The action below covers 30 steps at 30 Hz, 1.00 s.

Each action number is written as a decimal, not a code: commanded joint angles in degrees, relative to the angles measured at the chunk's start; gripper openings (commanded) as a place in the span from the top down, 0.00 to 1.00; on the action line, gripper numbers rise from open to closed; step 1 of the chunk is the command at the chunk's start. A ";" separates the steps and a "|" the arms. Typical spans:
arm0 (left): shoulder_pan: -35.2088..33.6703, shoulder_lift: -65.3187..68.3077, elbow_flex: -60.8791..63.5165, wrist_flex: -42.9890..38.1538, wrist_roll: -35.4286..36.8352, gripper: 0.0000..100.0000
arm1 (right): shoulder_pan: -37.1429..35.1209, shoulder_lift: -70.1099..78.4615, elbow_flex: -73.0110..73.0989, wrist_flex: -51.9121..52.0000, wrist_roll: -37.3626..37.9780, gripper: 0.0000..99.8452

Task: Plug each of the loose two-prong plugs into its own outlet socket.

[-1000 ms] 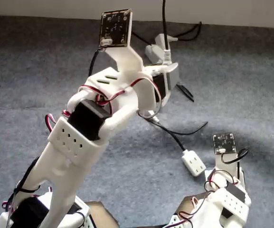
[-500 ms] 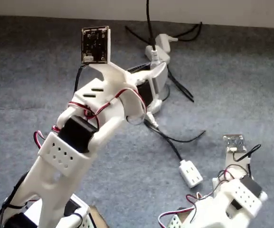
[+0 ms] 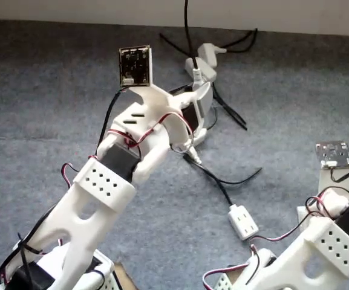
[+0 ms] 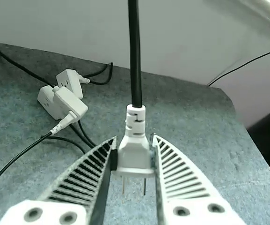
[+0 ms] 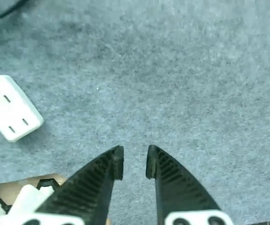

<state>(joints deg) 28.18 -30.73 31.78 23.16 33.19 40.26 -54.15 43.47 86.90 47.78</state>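
Observation:
My left gripper is shut on a white two-prong plug, held off the carpet with its prongs toward the camera and its black cord running straight up. In the high view that gripper sits at the top centre, with the plug just in front of a white outlet cluster. A white outlet block lies on the carpet near the right arm. My right gripper hovers over bare carpet, open by a narrow gap and holding nothing, with the outlet block off to one side.
Black cords trail across the grey carpet between the outlet cluster and the outlet block. Two white adapters with a plugged cord lie by the wall. A brown board edge shows under the right arm's base.
The left arm swung left and then partly back, keeping the plug in its gripper. The right arm moved right and upward, away from the outlet block.

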 commanded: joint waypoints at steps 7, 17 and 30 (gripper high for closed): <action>1.01 -0.48 12.26 -28.84 -0.26 0.99 | -21.23 -0.66 -0.84 1.27 -15.82 0.94; 0.92 -0.57 18.07 -37.80 6.42 0.99 | -47.08 -0.66 0.13 1.27 -30.95 0.99; -4.00 -14.73 27.65 -31.30 24.18 0.99 | -55.87 -0.75 1.01 -12.70 -34.73 0.99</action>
<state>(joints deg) 24.48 -39.16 57.54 -8.13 55.25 -14.95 -54.15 44.70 78.46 15.52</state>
